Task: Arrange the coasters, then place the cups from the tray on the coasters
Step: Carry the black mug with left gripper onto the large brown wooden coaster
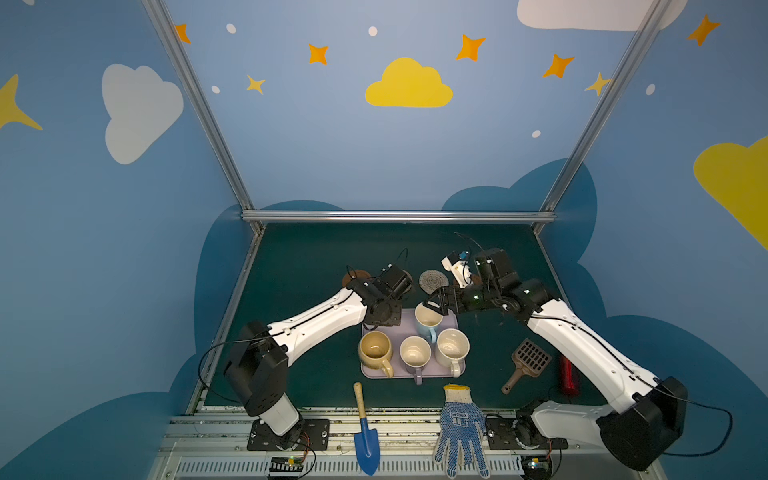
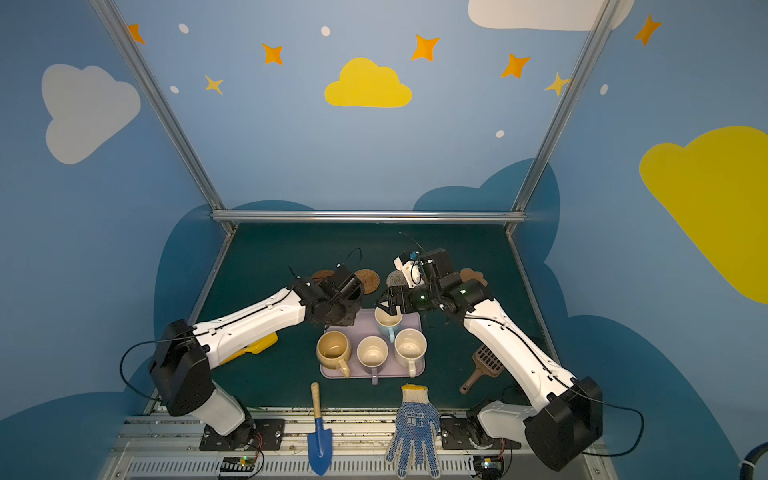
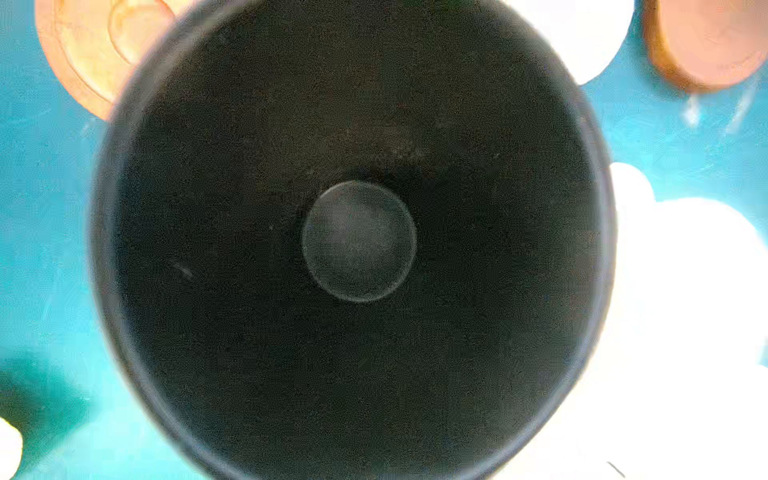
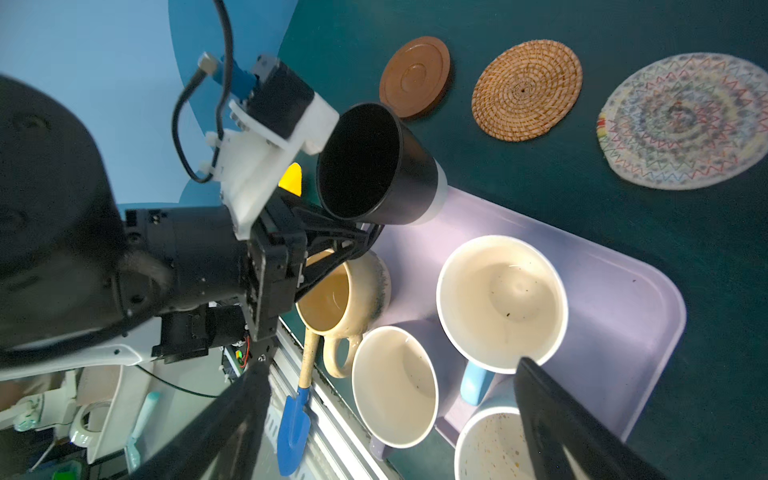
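My left gripper (image 4: 351,241) is shut on the black cup (image 4: 374,166) and holds it tilted in the air above the tray's far left corner. That cup's dark inside (image 3: 357,241) fills the left wrist view. My right gripper (image 1: 432,305) stands open just above the light blue cup (image 1: 428,320). The pale lavender tray (image 1: 399,330) also carries the tan-yellow cup (image 1: 375,351), the lavender cup (image 1: 414,355) and the speckled cream cup (image 1: 452,348). Behind the tray lie a dark-brown disc coaster (image 4: 415,77), an orange rattan coaster (image 4: 527,89), a pale woven spiral coaster (image 4: 681,120) and a cloud-shaped coaster (image 2: 471,275).
A blue trowel (image 1: 365,440) and a dotted work glove (image 1: 459,432) lie at the table's front edge. A brown slotted scoop (image 1: 528,361) and a red object (image 1: 566,374) sit under my right arm. A yellow object (image 2: 259,345) shows under my left arm.
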Tool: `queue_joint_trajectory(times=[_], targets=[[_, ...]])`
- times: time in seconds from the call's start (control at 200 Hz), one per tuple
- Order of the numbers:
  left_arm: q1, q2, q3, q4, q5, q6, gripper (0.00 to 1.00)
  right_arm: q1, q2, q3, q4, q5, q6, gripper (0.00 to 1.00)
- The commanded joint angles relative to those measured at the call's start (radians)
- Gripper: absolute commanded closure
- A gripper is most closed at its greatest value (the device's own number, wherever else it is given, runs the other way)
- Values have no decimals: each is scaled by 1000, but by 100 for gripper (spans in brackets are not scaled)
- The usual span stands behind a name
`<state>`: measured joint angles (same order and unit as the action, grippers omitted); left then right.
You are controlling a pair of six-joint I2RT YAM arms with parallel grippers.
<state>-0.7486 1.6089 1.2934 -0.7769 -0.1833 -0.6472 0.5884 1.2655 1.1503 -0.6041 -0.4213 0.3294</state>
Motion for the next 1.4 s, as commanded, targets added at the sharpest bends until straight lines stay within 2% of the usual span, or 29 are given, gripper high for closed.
queue_joint_trajectory(times=[0.0, 0.18, 0.451, 0.636, 0.801, 0.906, 1.046, 1.397], targets=[[51, -85, 6, 100, 25, 59, 97, 36, 4, 55, 72, 60, -21, 8], [119, -81, 52, 76, 57, 101, 97, 77, 50, 95, 117, 99, -70, 8], [210, -38, 135, 51, 76, 188, 97, 93, 149, 181, 116, 91, -77, 9], [267, 14, 193, 36, 87, 245, 97, 96, 222, 235, 129, 142, -83, 8], [301, 63, 262, 14, 81, 309, 97, 94, 334, 349, 69, 139, -94, 8], [323, 87, 292, 0, 84, 334, 97, 106, 404, 456, -16, 190, -78, 8], [357, 114, 299, -3, 129, 341, 97, 110, 461, 523, -29, 184, -73, 9], [395, 197, 321, -26, 105, 344, 97, 116, 560, 596, -38, 167, -68, 9]])
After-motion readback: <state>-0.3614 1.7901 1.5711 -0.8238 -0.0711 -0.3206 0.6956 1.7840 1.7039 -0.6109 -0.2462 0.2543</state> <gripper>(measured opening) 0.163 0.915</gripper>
